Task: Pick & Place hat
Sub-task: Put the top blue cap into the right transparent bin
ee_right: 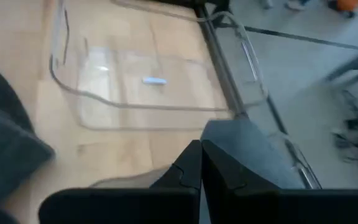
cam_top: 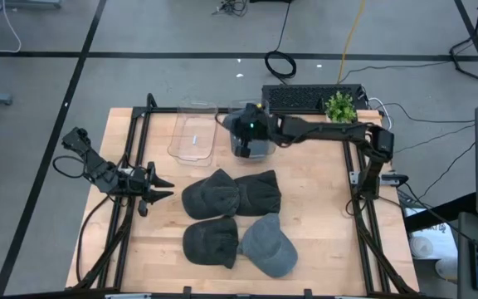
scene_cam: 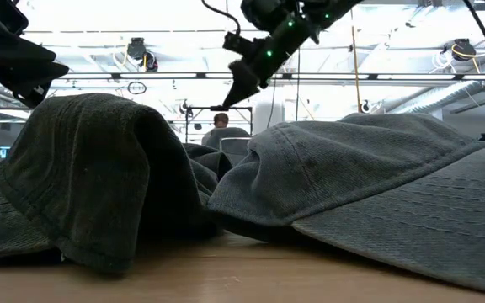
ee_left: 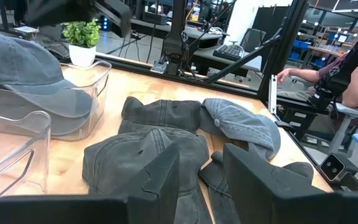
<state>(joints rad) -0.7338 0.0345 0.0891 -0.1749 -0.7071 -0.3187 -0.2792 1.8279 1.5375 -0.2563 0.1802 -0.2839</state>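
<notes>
The right gripper (ee_right: pixel 199 163), fingers pressed together and holding nothing, hovers over the clear plastic bin (cam_top: pixel 252 148) containing a grey cap (ee_left: pixel 27 62), while the left gripper (cam_top: pixel 158 188) waits half-open by the table's left edge.

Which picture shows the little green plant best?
The left wrist view: the plant stands whole in its white pot behind the clear bin. The high view shows only its leaves from above. The low and right wrist views miss it.
</notes>
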